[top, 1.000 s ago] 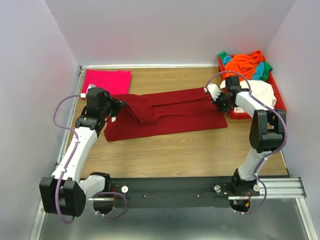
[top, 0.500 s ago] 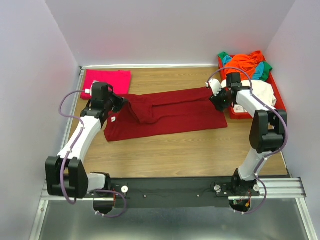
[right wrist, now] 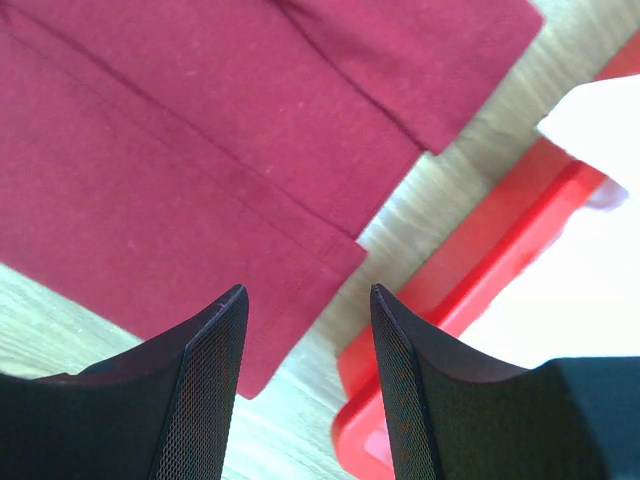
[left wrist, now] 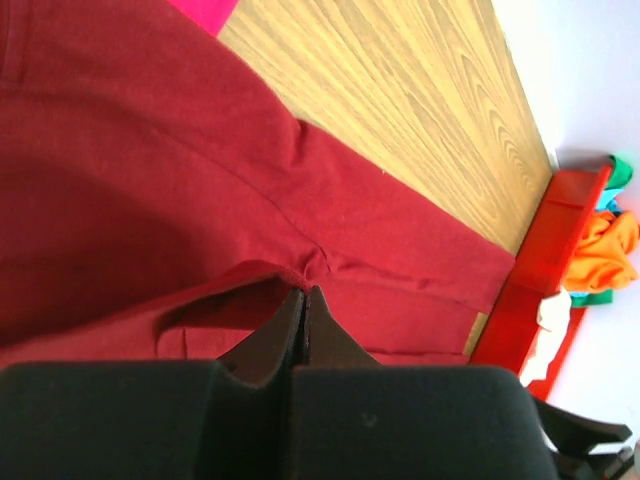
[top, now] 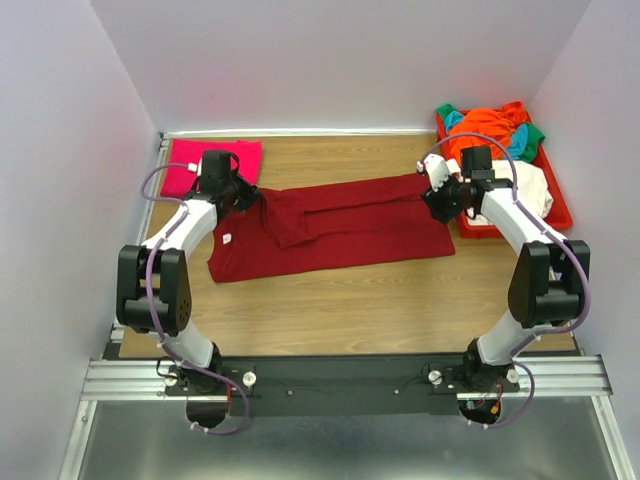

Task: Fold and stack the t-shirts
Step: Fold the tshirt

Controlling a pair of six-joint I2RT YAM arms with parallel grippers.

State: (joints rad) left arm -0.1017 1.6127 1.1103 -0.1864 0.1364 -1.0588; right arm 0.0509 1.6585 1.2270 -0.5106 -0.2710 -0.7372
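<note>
At my far left I see the magenta-pink t-shirt [top: 185, 160] lying flat in the back corner of the table [top: 350, 300]; the left gripper [top: 252, 198] sits just beside it, at the left end of the dark red t-shirt [top: 350, 235]; in the left wrist view its jaws are pressed together on a puckered pinch of that red cloth [left wrist: 303, 295], and the fabric rises in a fold toward them. The red shirt is spread lengthwise across the middle of the table, part of it doubled over; over its right end hangs the right gripper [top: 432, 203]; its fingers stand clearly apart with nothing between them [right wrist: 307, 292], the shirt's corner and bare wood below. Furthest right, the red tray [top: 470, 230] holds a heap of orange [top: 490, 128], cream [top: 530, 185], green [top: 537, 132] and teal [top: 518, 147] shirts.
</note>
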